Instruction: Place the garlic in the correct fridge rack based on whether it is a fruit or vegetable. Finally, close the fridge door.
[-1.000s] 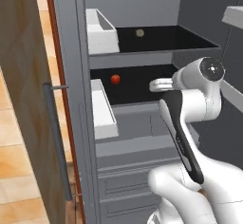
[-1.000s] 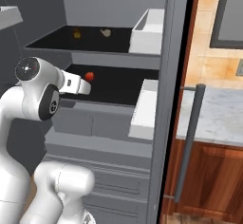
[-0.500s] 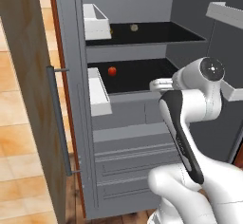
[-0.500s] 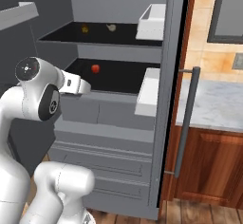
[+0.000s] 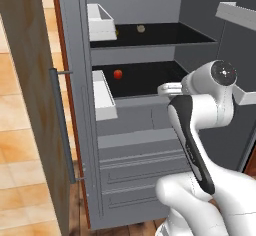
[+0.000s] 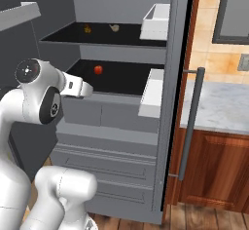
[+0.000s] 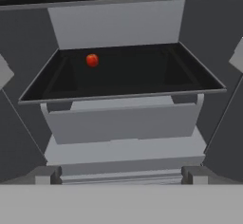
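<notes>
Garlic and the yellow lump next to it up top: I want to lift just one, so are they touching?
Apart. In the right base view the garlic and the yellow lump sit on the fridge rack with bare black shelf between them.

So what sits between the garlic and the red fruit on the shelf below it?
Only the upper fridge rack itself: the garlic rests on it, and the red fruit lies alone on the lower black shelf, as the right base view shows.
</notes>
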Controlling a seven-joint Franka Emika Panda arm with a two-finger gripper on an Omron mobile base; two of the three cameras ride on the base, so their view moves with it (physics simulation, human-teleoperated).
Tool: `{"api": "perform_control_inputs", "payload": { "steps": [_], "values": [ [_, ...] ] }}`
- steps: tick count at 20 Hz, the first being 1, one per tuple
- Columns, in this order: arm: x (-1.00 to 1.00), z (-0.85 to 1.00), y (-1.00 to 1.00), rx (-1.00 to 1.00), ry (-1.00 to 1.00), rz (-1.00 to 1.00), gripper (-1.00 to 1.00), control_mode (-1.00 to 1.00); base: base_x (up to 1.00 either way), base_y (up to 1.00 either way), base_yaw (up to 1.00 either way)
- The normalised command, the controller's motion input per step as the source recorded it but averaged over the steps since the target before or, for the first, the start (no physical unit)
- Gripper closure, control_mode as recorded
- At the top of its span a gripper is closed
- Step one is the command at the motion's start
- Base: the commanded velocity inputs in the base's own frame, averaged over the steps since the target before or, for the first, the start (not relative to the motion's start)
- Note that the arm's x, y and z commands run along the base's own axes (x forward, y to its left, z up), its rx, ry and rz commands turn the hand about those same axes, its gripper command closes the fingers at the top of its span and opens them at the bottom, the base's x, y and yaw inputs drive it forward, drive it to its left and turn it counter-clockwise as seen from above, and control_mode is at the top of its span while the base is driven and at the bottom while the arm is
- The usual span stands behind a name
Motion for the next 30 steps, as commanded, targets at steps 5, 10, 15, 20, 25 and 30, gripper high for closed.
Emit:
{"api": "perform_control_inputs", "payload": {
  "steps": [5,10,15,20,25,30],
  "values": [
    [0.00,0.00,0.00,0.00,0.00,0.00,-1.00,-1.00,0.00,0.00,0.00],
    [-0.31,0.00,0.01,0.00,0.00,0.00,-1.00,-1.00,0.00,0.00,0.00],
    [-0.82,0.00,0.46,-0.01,-0.12,0.04,-1.00,-1.00,0.00,0.00,0.00],
    [-0.66,0.00,0.88,-0.07,-0.23,0.05,-1.00,-1.00,0.00,0.00,0.00],
    [-0.76,0.00,0.95,-0.06,-0.24,0.00,-1.00,-1.00,0.00,0.00,0.00],
    [-0.60,-0.02,1.00,0.00,-0.33,0.00,-1.00,-1.00,0.00,0.00,0.00]
  ]
}}
